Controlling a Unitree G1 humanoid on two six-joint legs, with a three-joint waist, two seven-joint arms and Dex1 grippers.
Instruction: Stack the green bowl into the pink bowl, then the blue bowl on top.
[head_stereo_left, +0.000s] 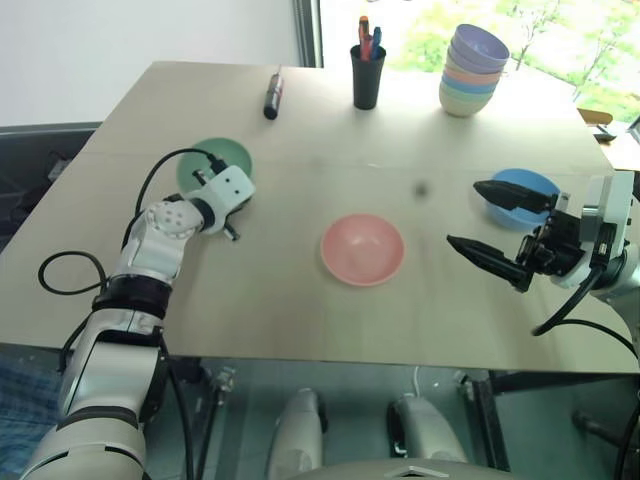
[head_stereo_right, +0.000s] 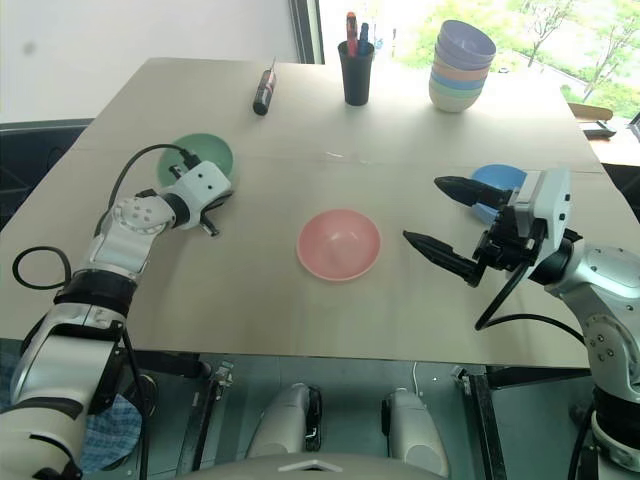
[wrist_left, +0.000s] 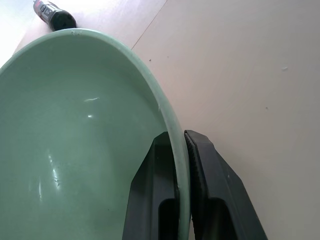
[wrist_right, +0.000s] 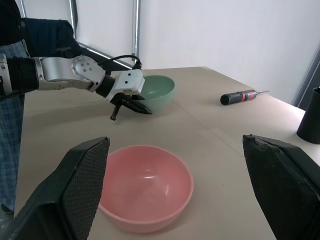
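A pale wooden table (head_stereo_left: 300, 310) carries everything. At its far edge a stack of pastel bowls (head_stereo_left: 472, 72), topped by a purple one, stands beside a black cup (head_stereo_left: 367, 76) holding pens. A dark screwdriver (head_stereo_left: 272, 95) lies further along that edge, toward the robot's left.

The pink bowl (head_stereo_left: 362, 249) sits upright and empty near the middle of the table, well apart from the other two single bowls. The green bowl (head_stereo_left: 214, 165) rests on the table at the robot's left, empty inside. The left gripper (wrist_left: 181, 165) is clenched on its rim: one finger (wrist_left: 155, 190) lies inside the wall and the other outside. The blue bowl (head_stereo_left: 523, 196) sits at the robot's right, partly hidden behind the right gripper (head_stereo_left: 482, 222), whose two black fingers are spread wide with nothing between them, hovering above the table between the pink and blue bowls.
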